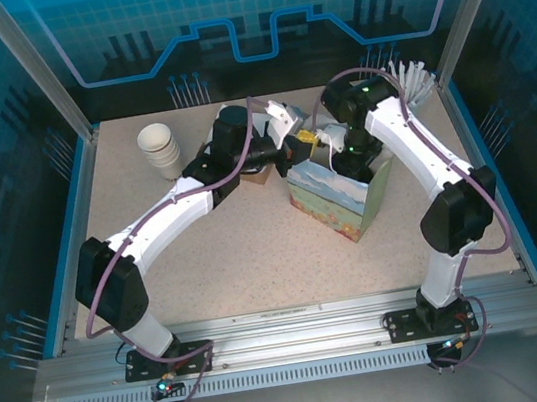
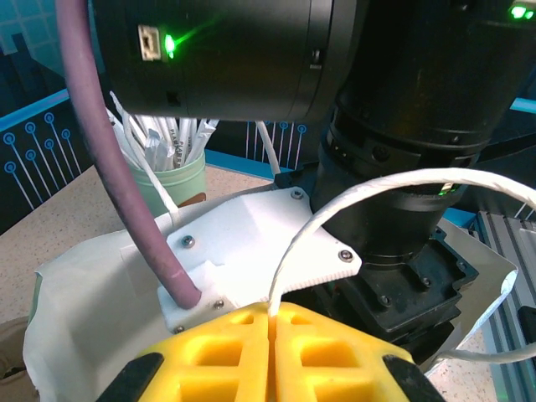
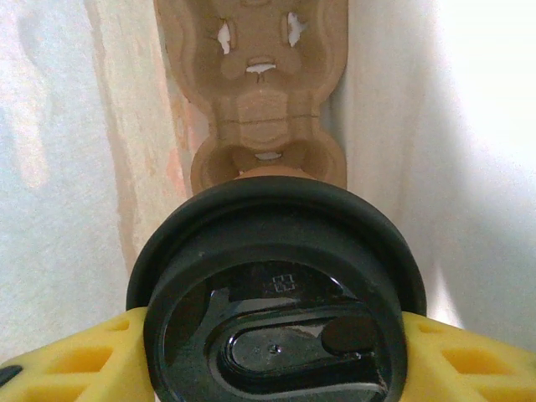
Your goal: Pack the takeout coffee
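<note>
Right wrist view: the coffee (image 3: 276, 289) fills the lower centre of the frame, seen from above, its round black lid facing the camera. The right gripper (image 3: 276, 364) pinches it, one yellow finger (image 3: 67, 360) against the lid at lower left and the other at lower right. Beyond the lid, at top centre, a brown moulded carrier (image 3: 260, 84) lies at the bottom of the bag (image 3: 59, 167), whose pale walls rise on both sides. The coffee is inside the bag, above the carrier; whether it touches the carrier cannot be told.

Left wrist view: the left gripper (image 2: 272, 347) is at bottom centre, its yellow fingers pressed together on a white cord handle (image 2: 352, 197) that loops up and off to the right. The black wrist of the right arm (image 2: 402, 126) stands just behind it. A green cup of wrapped straws (image 2: 172, 163) sits at centre left.

Top view: the left arm (image 1: 165, 216) reaches from lower left up to the bag's (image 1: 335, 206) left rim at the centre. The right arm (image 1: 435, 166) rises along the right side, bends over and points down into the bag's open top. The table (image 1: 247, 260) is speckled beige. A stack of white cups (image 1: 160, 148) stands at upper left. Blue printed panels and aluminium rails enclose the table.
</note>
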